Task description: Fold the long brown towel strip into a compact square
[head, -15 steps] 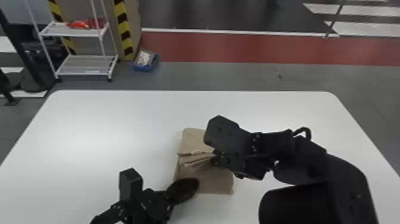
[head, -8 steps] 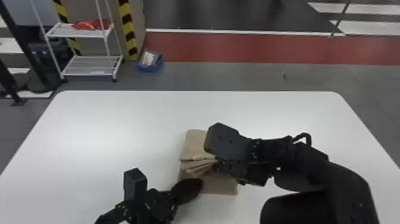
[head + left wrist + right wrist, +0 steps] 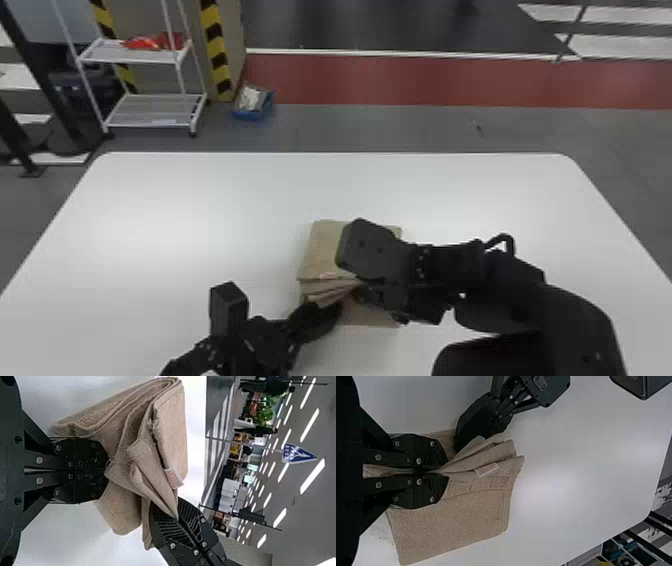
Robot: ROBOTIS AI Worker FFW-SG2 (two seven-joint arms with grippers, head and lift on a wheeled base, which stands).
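Observation:
The brown towel [image 3: 324, 247] lies in a folded stack near the table's front, with several layers fanned along its middle. Over it stands my right gripper [image 3: 359, 295], and my left gripper [image 3: 334, 311] rests at its near-left part. In the left wrist view the left gripper [image 3: 106, 470] has its fingers together on the towel [image 3: 172, 423], with cloth pinched between them. Seen from the right wrist, the right gripper [image 3: 445, 473] is shut on bunched layers of the towel [image 3: 455, 522], whose flat panel spreads beside them; a white tag [image 3: 486, 469] sticks out.
The white table [image 3: 200, 215] extends around the towel. The two grippers are very close together over the cloth. Beyond the table's far edge stand a white rack [image 3: 150, 107] and a blue bin [image 3: 252, 112] on the floor.
My right gripper has moved toward the table's near edge, drawing the towel's upper layers with it. The left gripper has stayed at nearly the same spot by the towel.

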